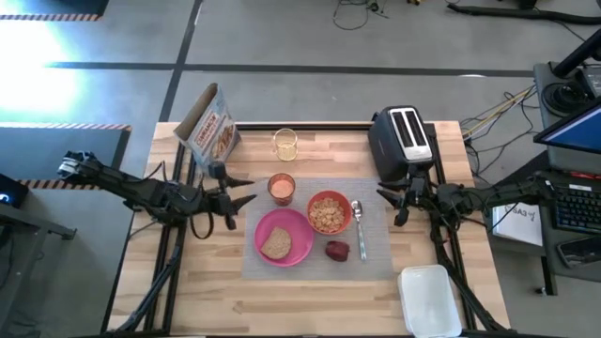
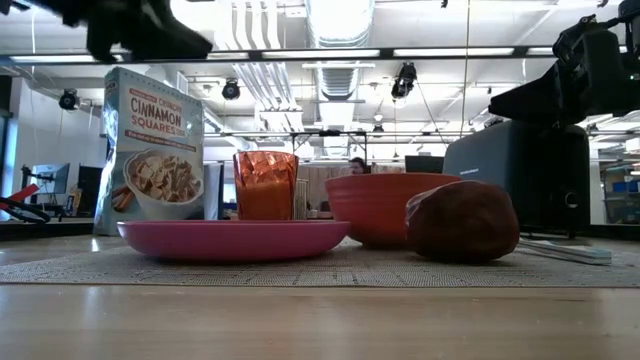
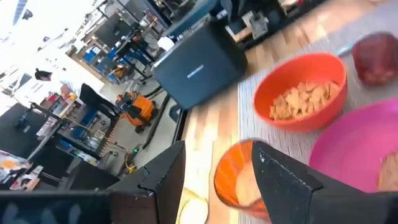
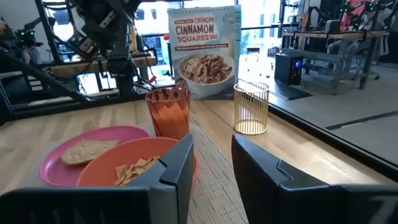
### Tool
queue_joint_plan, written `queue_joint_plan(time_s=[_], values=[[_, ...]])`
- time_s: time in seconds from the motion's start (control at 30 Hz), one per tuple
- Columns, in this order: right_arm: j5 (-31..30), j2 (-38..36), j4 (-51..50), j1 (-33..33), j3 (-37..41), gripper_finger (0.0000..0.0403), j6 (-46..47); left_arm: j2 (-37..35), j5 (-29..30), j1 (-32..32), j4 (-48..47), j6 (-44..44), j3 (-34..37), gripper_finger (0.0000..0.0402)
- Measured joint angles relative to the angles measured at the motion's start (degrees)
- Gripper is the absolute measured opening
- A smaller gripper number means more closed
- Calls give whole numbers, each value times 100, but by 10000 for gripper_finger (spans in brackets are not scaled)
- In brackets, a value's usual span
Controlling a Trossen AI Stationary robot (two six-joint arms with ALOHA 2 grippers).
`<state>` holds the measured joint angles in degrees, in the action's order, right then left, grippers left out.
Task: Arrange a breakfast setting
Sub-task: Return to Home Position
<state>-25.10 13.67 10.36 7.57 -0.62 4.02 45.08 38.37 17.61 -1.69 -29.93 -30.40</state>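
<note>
Here the grey mat (image 1: 319,268) lies in the middle of the wooden table (image 1: 207,282) with the whole setting on it. The pink plate (image 1: 299,228) sits on the mat's near left part and carries the toast slice (image 1: 276,244). Just to its right is the orange-red bowl (image 1: 310,214), which holds cereal squares. The small orange cup (image 1: 282,189) stands upright on the far side of the plate. The metal spoon (image 1: 359,228) lies along the right of the bowl, and the red apple (image 1: 337,250) rests on the bowl's near side, between plate and spoon.

The left gripper (image 1: 246,192) hovers just left of the cup at the mat's left edge, its jaws spread and empty. The right gripper (image 1: 390,207) hangs beside the mat's right edge, right of the spoon, its jaws likewise apart and holding nothing.

Beyond the mat stand a black toaster (image 1: 402,141) at far right, a tilted cereal box (image 1: 210,127) at far left and a gold wire holder between them. A white container (image 1: 430,300) lies at near right.
</note>
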Motion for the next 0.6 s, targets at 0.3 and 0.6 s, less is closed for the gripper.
queue_joint_plan(time_s=[0.3, 0.6], values=[[4, 0, -18, 2, 0, 100, 0, -1616, -37, 9, 1111, 584, 1235, 168], [2, 0, -20, 2, 0, 100, 2, -3393, -22, -19, 2638, 1594, 2980, 168]])
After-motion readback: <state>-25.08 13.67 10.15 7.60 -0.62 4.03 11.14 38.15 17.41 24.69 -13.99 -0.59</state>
